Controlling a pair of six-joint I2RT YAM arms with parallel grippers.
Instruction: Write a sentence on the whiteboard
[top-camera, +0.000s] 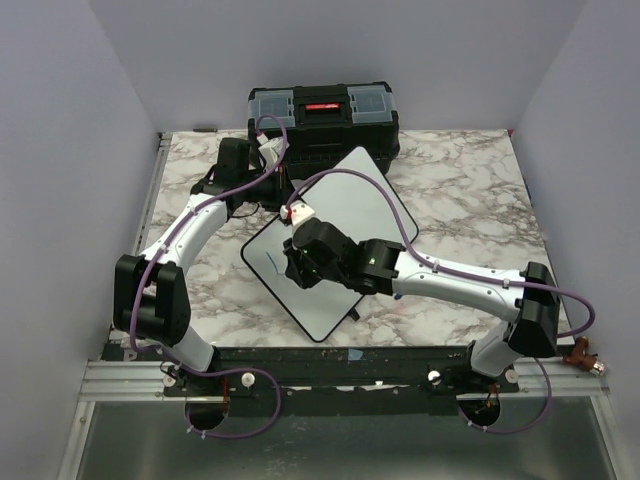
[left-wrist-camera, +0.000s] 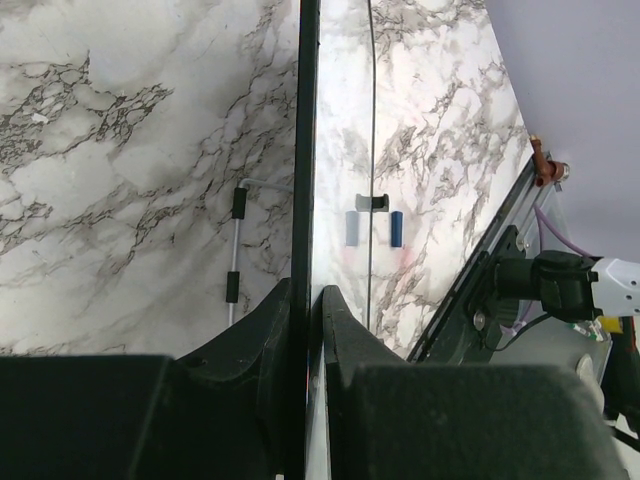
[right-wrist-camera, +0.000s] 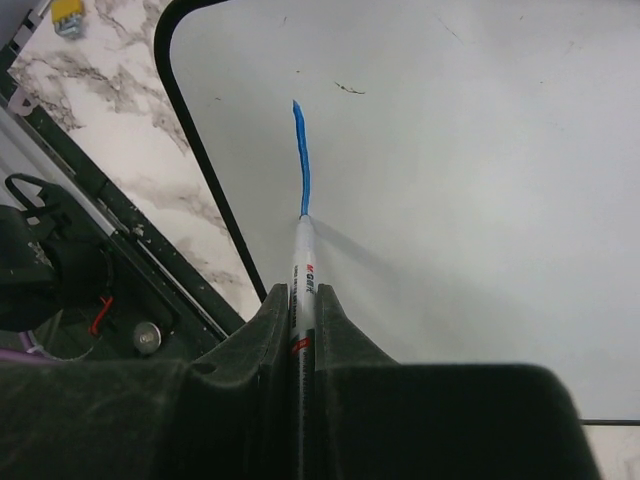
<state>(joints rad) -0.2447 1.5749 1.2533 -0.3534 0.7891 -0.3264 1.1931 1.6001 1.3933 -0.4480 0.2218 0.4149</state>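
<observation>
The whiteboard (top-camera: 345, 215) lies slantwise on the marble table, glossy white in a thin black frame. My left gripper (top-camera: 278, 188) is at its far left edge. In the left wrist view the left gripper (left-wrist-camera: 306, 292) is shut on the black frame (left-wrist-camera: 305, 120), seen edge-on. My right gripper (top-camera: 298, 265) hangs over the board's near left part. The right gripper (right-wrist-camera: 303, 292) is shut on a white marker (right-wrist-camera: 303, 262) whose blue tip touches the whiteboard (right-wrist-camera: 480, 180). Of the sentence, only one short blue stroke (right-wrist-camera: 301, 160) shows, running away from the tip; the same blue stroke (top-camera: 272, 263) is near the board's left corner.
A black toolbox (top-camera: 322, 118) with a red latch stands right behind the board, at the back wall. Marble table (top-camera: 470, 200) stretches to the right of the board. A black rail (top-camera: 330, 362) with the arm bases runs along the near edge. Grey walls close both sides.
</observation>
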